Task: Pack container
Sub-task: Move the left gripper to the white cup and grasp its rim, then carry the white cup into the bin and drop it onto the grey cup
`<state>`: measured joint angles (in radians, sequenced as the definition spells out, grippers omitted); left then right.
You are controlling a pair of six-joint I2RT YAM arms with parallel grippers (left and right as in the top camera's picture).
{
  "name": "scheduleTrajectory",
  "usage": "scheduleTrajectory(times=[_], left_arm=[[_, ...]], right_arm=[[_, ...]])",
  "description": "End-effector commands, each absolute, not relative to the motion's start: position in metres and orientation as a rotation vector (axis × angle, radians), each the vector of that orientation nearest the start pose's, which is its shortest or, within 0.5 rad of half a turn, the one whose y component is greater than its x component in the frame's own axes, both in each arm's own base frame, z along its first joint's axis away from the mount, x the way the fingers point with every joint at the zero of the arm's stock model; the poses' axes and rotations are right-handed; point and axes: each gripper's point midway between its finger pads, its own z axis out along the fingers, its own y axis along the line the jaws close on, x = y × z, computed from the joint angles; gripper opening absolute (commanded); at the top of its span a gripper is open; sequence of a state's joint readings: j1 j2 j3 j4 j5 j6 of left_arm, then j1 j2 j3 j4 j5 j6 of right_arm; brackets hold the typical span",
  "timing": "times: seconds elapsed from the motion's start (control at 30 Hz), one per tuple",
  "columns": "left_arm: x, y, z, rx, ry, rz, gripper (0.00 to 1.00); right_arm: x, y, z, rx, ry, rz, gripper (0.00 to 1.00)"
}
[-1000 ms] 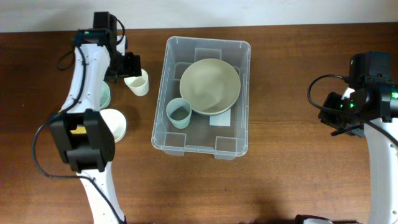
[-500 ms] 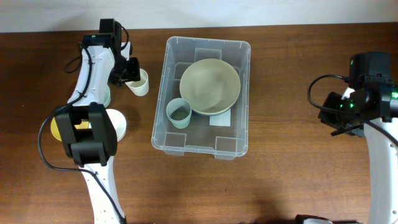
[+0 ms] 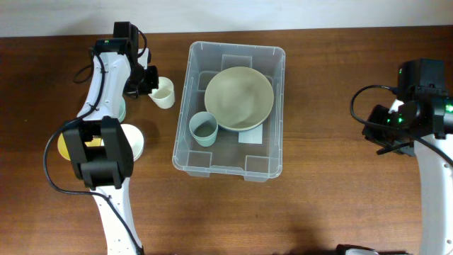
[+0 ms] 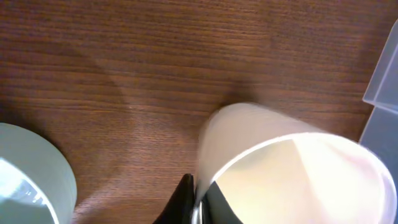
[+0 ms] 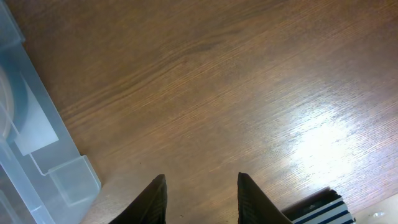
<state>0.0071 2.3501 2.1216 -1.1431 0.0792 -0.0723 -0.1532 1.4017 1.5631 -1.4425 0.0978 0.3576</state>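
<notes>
Packing is partly done. The container (image 3: 272, 57), at the centre of the table (image 3: 333, 198), holds a large bowl (image 3: 238, 98) and a blue cup (image 3: 203, 129). A cream cup (image 3: 163, 93), a pale green cup (image 4: 31, 168) and a white bowl (image 3: 134, 139) remain outside. The left claw (image 4: 198, 199) is clamped on the cream cup's wall, with the container just beside it at 3 o'clock. The right claw (image 5: 200, 199) is part-open and empty, with the container well apart at 9 o'clock.

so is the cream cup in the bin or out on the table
Out: the cream cup is on the table left of the bin, left gripper shut on its rim.
</notes>
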Motion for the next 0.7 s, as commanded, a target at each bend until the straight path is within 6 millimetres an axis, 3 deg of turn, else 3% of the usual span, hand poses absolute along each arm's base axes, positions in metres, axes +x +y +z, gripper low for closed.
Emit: scheduleTrajectory(times=[0.0, 0.13, 0.2, 0.4, 0.43, 0.5, 0.6, 0.67], left_arm=[[0.503, -0.011, 0.048, -0.113, 2.976, -0.142, 0.01], [0.502, -0.011, 0.063, -0.112, 2.968, -0.142, 0.0], [0.499, -0.012, 0.087, -0.107, 2.949, -0.143, 0.01], [0.473, -0.031, 0.197, -0.025, 2.832, -0.09, 0.0], [0.464, -0.041, 0.222, 0.019, 2.79, -0.085, 0.01], [0.451, -0.06, 0.25, 0.106, 2.735, -0.085, 0.0], [0.432, -0.088, 0.268, 0.197, 2.713, -0.107, 0.0], [0.419, -0.105, 0.266, 0.259, 2.742, -0.114, 0.01]], right_arm=[[0.271, -0.06, 0.238, 0.719, 2.746, -0.123, 0.33], [0.271, -0.06, 0.238, 0.719, 2.746, -0.123, 0.32], [0.271, -0.06, 0.238, 0.719, 2.746, -0.123, 0.33], [0.271, -0.06, 0.238, 0.719, 2.745, -0.123, 0.32], [0.271, -0.06, 0.238, 0.719, 2.745, -0.123, 0.33], [0.271, -0.06, 0.238, 0.719, 2.745, -0.123, 0.33], [0.271, -0.06, 0.238, 0.719, 2.745, -0.123, 0.32], [0.271, -0.06, 0.238, 0.719, 2.746, -0.123, 0.32]])
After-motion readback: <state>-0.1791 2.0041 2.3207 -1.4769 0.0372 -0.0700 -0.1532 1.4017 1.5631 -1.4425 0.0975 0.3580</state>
